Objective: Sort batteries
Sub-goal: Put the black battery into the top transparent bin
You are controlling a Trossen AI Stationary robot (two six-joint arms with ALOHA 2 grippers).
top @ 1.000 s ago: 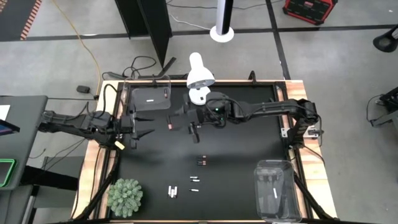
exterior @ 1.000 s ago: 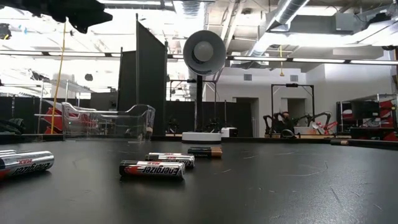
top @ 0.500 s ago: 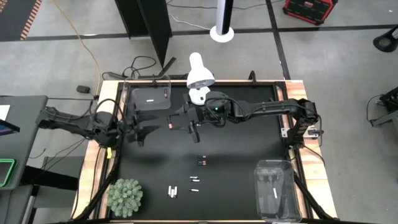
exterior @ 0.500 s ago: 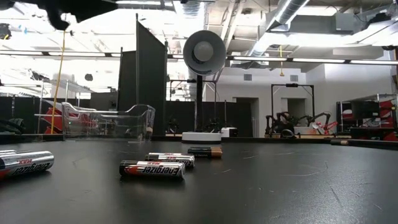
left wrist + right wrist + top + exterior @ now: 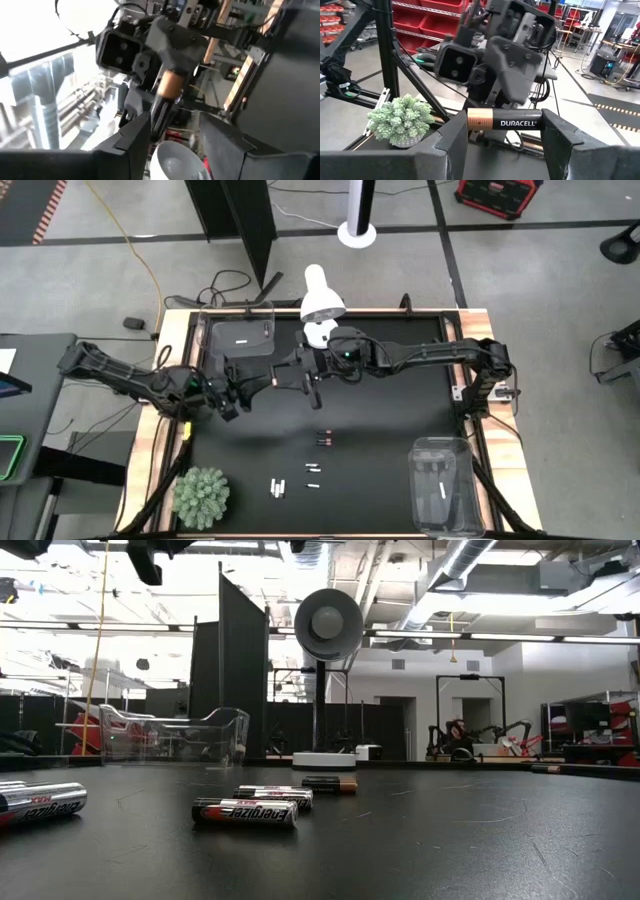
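My right gripper [image 5: 505, 131] is shut on a black, copper-topped battery [image 5: 512, 122] in the air over the table's far left part [image 5: 283, 377]. My left gripper [image 5: 175, 147] stands open just left of it [image 5: 243, 388], facing it. The battery's black end [image 5: 159, 117] is close to one left finger [image 5: 132, 142]; I cannot tell whether they touch. More batteries lie flat on the black table: a dark pair [image 5: 323, 439] and white ones [image 5: 278, 487], seen close in the low view [image 5: 245, 812]. My right gripper pinches the battery lengthwise, one finger on its copper end [image 5: 470, 120] and the other on its black end [image 5: 540, 123]. The fingers point level toward the table's left. The battery spans the gap between them, level and lifted clear of the table.
A clear bin [image 5: 240, 338] stands at the far left and another [image 5: 442, 485] at the near right. A white lamp [image 5: 321, 305] leans over the far edge. A small green plant [image 5: 202, 497] sits at the near left corner.
My left gripper has moved toward the table's right, up to the battery in my right gripper, and has rolled about its own axis on the way. The right gripper and its battery have kept still.
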